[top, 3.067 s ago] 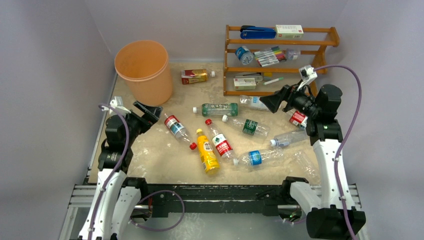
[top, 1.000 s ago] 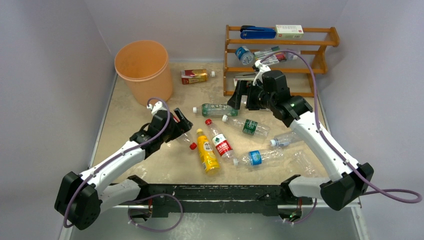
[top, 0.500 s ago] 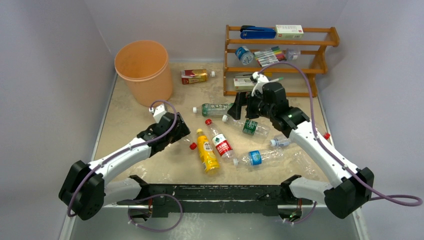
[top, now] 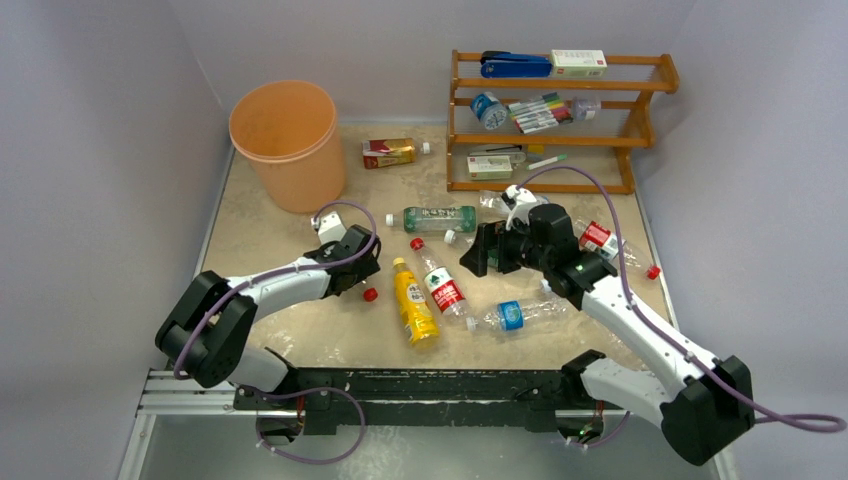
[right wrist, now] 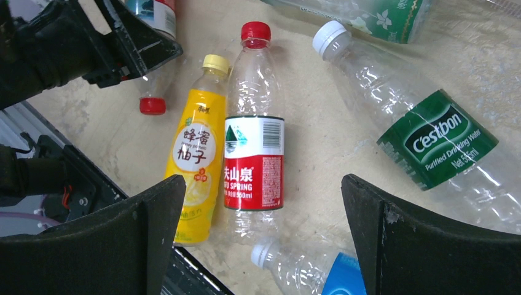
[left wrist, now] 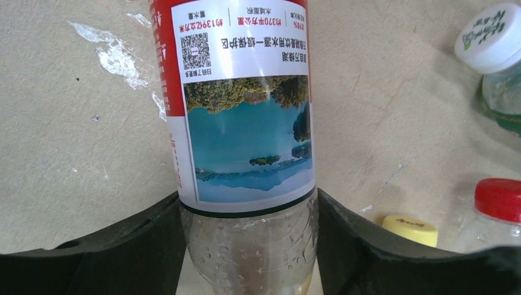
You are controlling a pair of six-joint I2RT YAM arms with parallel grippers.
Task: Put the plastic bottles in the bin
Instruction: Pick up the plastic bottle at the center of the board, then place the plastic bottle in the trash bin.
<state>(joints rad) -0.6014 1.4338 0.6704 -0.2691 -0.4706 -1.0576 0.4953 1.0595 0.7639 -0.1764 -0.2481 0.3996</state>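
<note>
A clear bottle with a red-and-blue label [left wrist: 242, 141] lies between my left gripper's [left wrist: 249, 206] fingers, which press on both its sides. From above, the left gripper [top: 355, 272] covers it, and only its red cap [top: 369, 294] shows. My right gripper [right wrist: 263, 184] hangs open above the yellow bottle [right wrist: 196, 153], a red-labelled bottle [right wrist: 254, 160] and a green-labelled bottle [right wrist: 436, 138]. In the top view the right gripper [top: 480, 252] is mid-table. The peach-orange bin [top: 300, 170] stands upright at the back left.
More bottles lie around: a blue-labelled one [top: 512, 315], a green-labelled one [top: 438, 218], a boxy red-and-gold one [top: 388, 152] and a red-labelled one [top: 598, 238]. A wooden rack [top: 560, 185] with markers and boxes stands at the back right. Grey walls enclose the table.
My left gripper has reached further right and its fingers have closed onto the red-and-blue-label bottle. The right gripper has come nearer and lower over the middle bottles, still open.
</note>
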